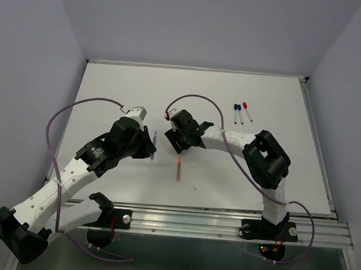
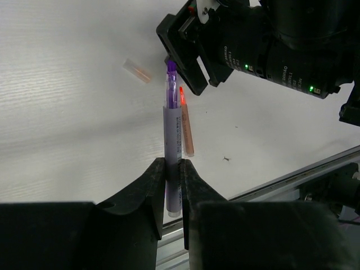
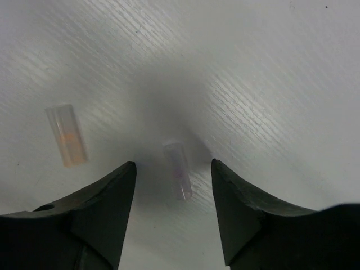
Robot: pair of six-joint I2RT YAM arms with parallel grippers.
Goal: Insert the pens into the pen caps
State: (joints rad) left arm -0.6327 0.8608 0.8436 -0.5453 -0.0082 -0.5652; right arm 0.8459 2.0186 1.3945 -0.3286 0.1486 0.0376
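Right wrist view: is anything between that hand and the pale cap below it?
Nothing visible. The pale cap lies on the table between the open fingers of the right hand; the orange cap lies apart, to its left.

R gripper (image 3: 173, 164): jaws apart, both dark fingers (image 3: 95, 214) at btm of view. Clear cap w/ faint purple tint (image 3: 178, 171) lies flat on table (image 3: 270, 79) btwn the tips, touching neither, slightly tilted. Clear cap w/ orange tint (image 3: 67, 135) lies flat at left, outside the jaws, apart from the purple one. Soft shadow over table around purple cap.
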